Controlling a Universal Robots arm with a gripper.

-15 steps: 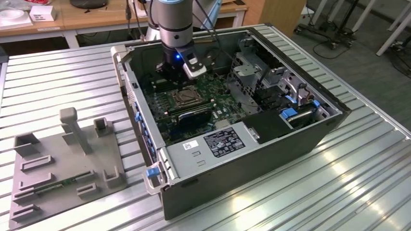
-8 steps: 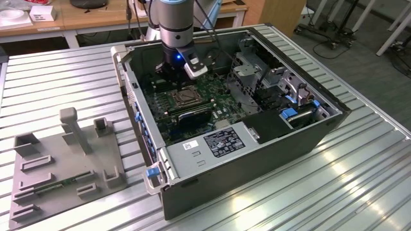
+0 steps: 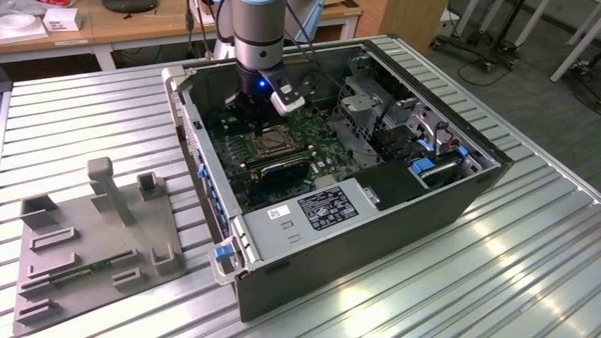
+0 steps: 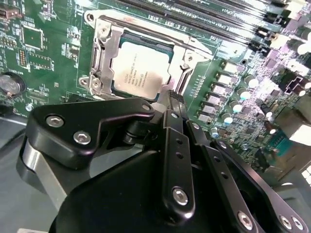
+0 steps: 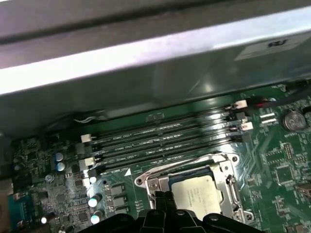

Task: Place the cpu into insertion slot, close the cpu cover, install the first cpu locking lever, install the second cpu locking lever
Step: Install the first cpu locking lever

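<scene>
The cpu (image 4: 141,68) lies flat in the insertion slot (image 3: 272,143) on the green motherboard, its silvery-beige top showing through the cut-out of the cpu cover (image 4: 99,58), which lies down around it. In the first wrist view the cpu (image 5: 197,194) and cover (image 5: 228,187) sit just beyond the fingertips. My gripper (image 4: 173,97) is shut, its narrow tips together at the socket's edge beside a thin wire locking lever (image 4: 183,75). Another lever wire (image 5: 180,164) runs along the socket's opposite side. From the exterior view my gripper (image 3: 256,132) hangs straight over the socket.
The open computer case (image 3: 376,232) walls in the board on all sides. Long black memory slots (image 5: 160,141) run beside the socket, and a metal drive cage (image 3: 376,105) stands at the exterior view's right. A grey fixture (image 3: 94,232) sits on the table outside.
</scene>
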